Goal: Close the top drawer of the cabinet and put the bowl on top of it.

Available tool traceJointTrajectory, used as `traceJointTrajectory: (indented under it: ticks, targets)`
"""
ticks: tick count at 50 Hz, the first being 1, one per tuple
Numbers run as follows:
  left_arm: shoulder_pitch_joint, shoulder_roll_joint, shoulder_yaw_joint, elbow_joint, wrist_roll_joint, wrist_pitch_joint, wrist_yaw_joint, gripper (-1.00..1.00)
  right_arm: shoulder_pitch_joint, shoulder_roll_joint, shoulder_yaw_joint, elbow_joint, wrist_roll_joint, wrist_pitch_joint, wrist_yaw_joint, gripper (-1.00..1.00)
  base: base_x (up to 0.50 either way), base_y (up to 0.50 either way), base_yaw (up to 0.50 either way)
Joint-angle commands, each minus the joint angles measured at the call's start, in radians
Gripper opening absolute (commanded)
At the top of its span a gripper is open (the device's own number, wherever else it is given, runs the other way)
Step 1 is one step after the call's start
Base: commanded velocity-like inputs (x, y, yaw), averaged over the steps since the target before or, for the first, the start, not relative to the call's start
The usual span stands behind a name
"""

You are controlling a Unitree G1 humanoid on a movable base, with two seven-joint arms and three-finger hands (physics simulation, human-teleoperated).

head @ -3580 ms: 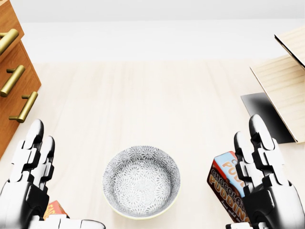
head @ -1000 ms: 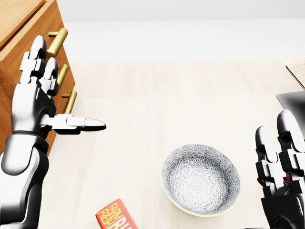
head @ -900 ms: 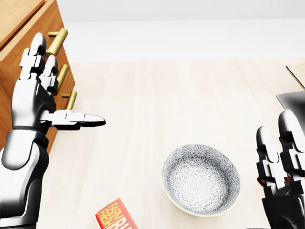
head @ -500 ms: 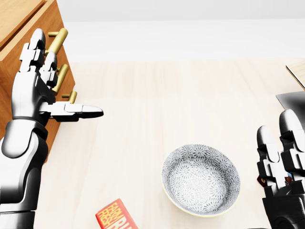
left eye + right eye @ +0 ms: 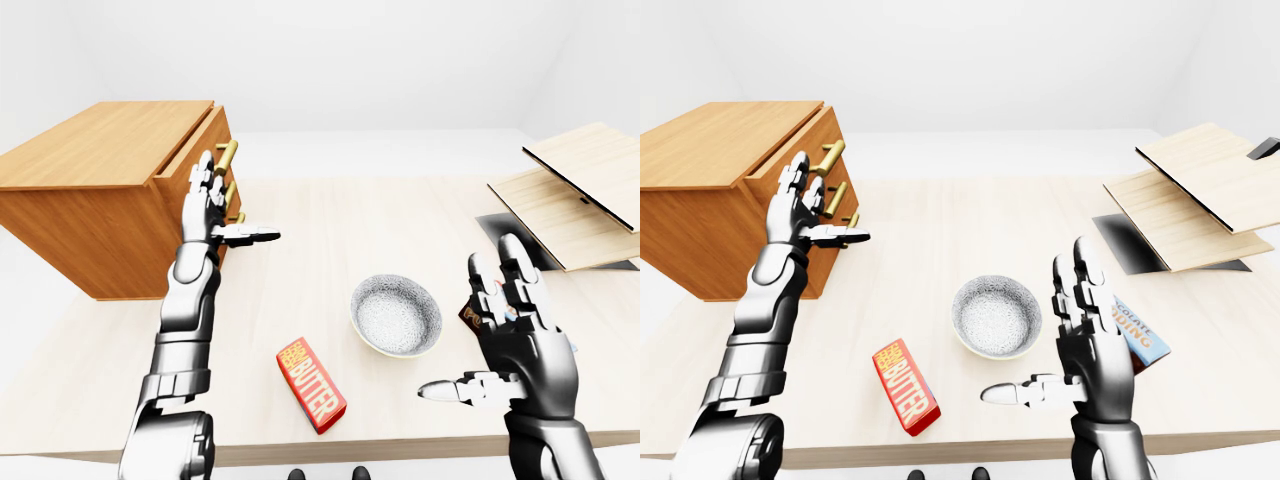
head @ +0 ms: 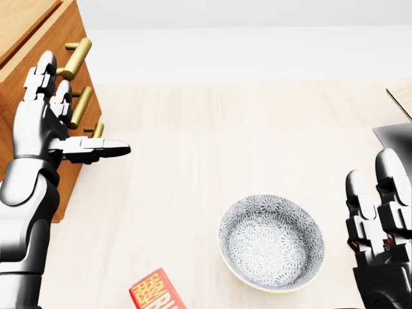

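The wooden cabinet [image 5: 110, 200] stands at the left, with brass handles [image 6: 74, 58] down its drawer fronts. Its top drawer [image 5: 213, 135] sticks out a little past the lower ones. My left hand [image 6: 77, 119] is open, fingers upright against the drawer fronts just below the top handle, thumb pointing right. The patterned grey bowl [image 6: 270, 241] rests empty on the pale table, right of centre in the head view. My right hand [image 6: 376, 212] is open at the lower right, just right of the bowl and apart from it.
A red butter box [image 5: 312, 384] lies on the table [image 5: 300, 260] left of the bowl, near the bottom edge. A chocolate pudding box [image 5: 1137, 338] sits behind my right hand. Light wooden boards [image 5: 580, 190] and a dark mat [image 5: 505, 230] occupy the right.
Since 3.6 s ago the camera has swung left, so bowl and cabinet sit further right. My left hand rose to the drawer fronts and has edged left in the last second.
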Motion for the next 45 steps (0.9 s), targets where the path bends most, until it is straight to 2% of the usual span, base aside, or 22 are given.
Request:
traceJointTrajectory:
  ticks: [1, 18, 45]
  targets:
    - [-0.009, 0.010, 0.003, 0.042, -0.009, 0.000, 0.002, 1.00, -0.001, -0.001, 0.007, 0.007, -0.007, -0.008, -0.005, 1.00, 0.00, 0.00, 0.00]
    - [-0.011, 0.030, 0.021, 0.038, -0.055, 0.000, -0.004, 1.00, -0.003, -0.004, 0.005, 0.004, -0.003, -0.003, -0.005, 1.00, 0.00, 0.00, 0.00]
    - [-0.038, 0.072, 0.044, 0.111, -0.101, 0.000, 0.009, 1.00, 0.007, -0.010, 0.019, 0.009, -0.005, -0.016, -0.011, 1.00, 0.00, 0.00, 0.00]
